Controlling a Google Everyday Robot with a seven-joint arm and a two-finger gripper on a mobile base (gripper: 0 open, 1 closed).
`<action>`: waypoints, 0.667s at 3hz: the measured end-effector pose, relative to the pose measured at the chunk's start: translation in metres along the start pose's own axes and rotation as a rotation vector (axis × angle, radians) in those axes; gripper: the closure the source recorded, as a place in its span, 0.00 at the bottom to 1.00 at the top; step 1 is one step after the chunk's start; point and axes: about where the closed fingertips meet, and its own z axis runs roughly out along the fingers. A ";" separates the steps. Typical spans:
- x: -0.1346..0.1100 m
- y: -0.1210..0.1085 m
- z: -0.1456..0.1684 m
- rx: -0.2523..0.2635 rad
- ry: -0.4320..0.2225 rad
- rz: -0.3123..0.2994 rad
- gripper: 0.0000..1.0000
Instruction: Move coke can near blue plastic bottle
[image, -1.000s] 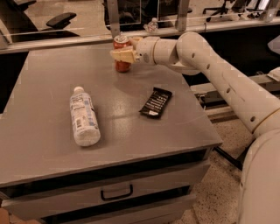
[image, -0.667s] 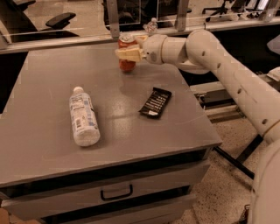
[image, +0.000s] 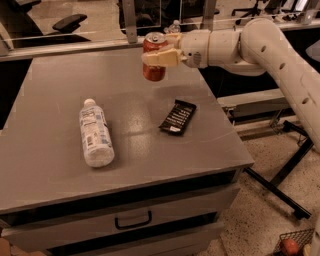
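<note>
The coke can (image: 153, 72) is red with a silver top and is held upright, lifted above the far part of the grey table (image: 50, 165). My gripper (image: 159, 55) comes in from the right and is shut on the can, its fingers (image: 162, 57) wrapped across the can's middle. The blue plastic bottle (image: 95, 132) lies on its side on the left half of the table, white cap pointing away, well to the left of and nearer than the can.
A black snack bar wrapper (image: 178, 117) lies on the table right of centre, below the can. The table has a drawer with a handle (image: 132, 220) in front. A metal frame (image: 280, 185) stands on the floor to the right.
My gripper has lifted the coke can off the table and carried it slightly to the right. The bottle and wrapper have not moved.
</note>
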 end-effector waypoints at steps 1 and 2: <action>0.000 0.038 -0.013 -0.124 0.009 -0.013 1.00; 0.003 0.051 -0.014 -0.167 0.015 -0.015 1.00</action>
